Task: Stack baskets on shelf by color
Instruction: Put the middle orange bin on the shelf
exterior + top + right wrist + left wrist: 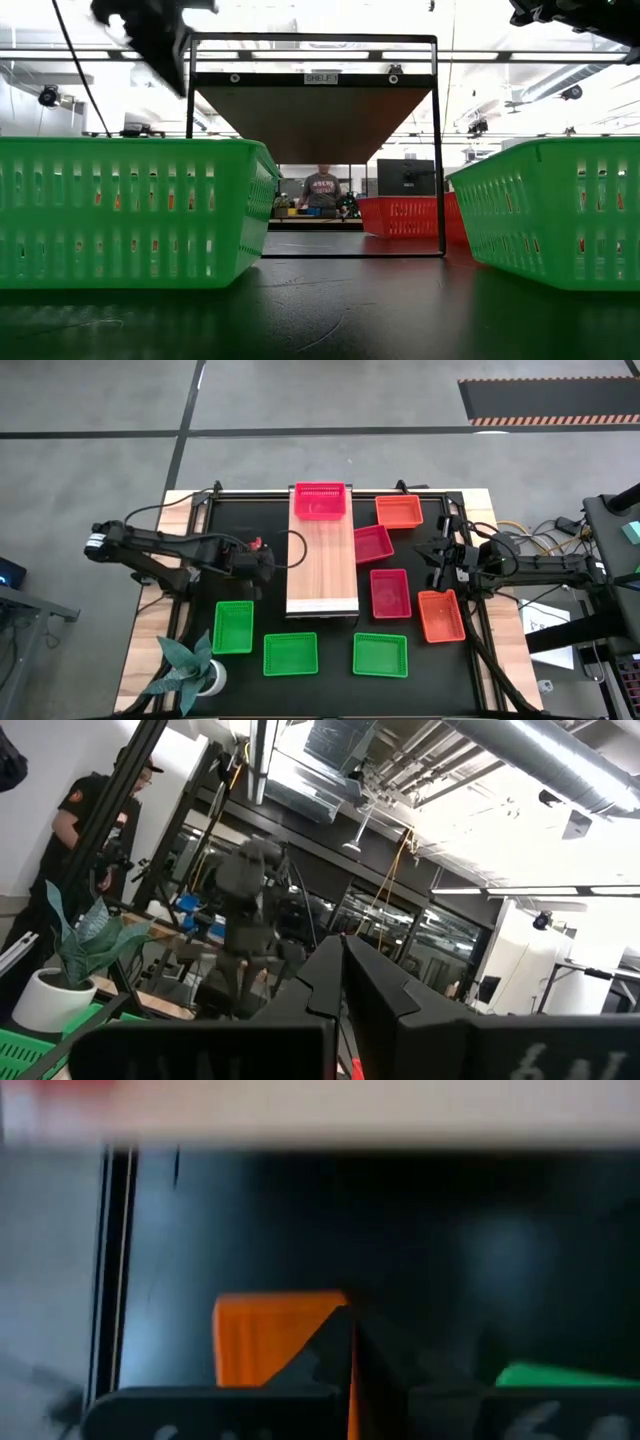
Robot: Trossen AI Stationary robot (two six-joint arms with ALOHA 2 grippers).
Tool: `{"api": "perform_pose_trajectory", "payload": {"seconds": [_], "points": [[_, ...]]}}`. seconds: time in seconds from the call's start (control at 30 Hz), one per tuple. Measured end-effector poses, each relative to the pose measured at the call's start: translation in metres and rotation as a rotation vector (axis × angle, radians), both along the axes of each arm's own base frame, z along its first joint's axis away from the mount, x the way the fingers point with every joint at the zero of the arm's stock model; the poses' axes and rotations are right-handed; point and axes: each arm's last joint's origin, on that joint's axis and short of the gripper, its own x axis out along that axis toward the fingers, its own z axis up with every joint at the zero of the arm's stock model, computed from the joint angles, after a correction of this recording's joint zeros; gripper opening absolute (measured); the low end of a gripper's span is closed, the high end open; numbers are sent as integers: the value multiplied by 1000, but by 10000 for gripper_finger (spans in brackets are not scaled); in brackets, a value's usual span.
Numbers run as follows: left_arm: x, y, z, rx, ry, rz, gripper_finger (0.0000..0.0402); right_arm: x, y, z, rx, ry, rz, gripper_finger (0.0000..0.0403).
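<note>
shelf [322, 565]: one pink basket [320, 501] on far end
other baskets: scattered on table beside shelf
left gripper [262, 560]: just left of shelf, fingers closed, empty
right gripper [437, 555]: right of shelf, closed, empty
handling: likely light, springy mesh; pinch a rim wall

Black tabletop [270, 620] carries the wood shelf [322, 575], eight loose baskets and a potted plant [195, 665]

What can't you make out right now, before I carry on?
1. Third orange-red basket: the high view shows only two orange-red baskets. The blurred orange shape in the left wrist view, partly behind the left gripper, is an orange-red basket.
2. Low view: two green baskets fill the foreground, hiding most of the table.
3. Right wrist view: aimed into the room, almost no table.
</note>
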Motion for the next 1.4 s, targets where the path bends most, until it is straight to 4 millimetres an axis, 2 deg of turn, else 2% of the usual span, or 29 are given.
{"api": "perform_pose_trajectory", "payload": {"seconds": [0.1, 0.43, 0.6, 0.73, 0.93, 1.03, 1.17, 1.4], "points": [[-9, 8, -12, -24, 64, 7, 0, 0, 0, 0, 0, 1, 0, 9], [-44, 28, -70, -95, 220, 127, 0, 0, 0, 0, 3, 0, 1, 9], [-51, 28, -84, -167, 245, 174, 1, 0, 0, 0, 2, 1, 1, 9], [-53, 28, -95, -174, 276, 193, 30, 0, 0, 0, 1, 1, 1, 9], [-53, 29, -103, -160, 276, 169, 113, 0, 0, 0, 1, 2, 1, 9], [-53, 29, -105, -133, 282, 160, 140, 0, 0, 0, 1, 2, 1, 9], [-53, 30, -105, -132, 280, 160, 149, 0, 0, 0, 1, 3, 1, 9], [-49, 30, -107, -128, 254, 160, 133, 0, 0, 0, 1, 3, 1, 9]]}}
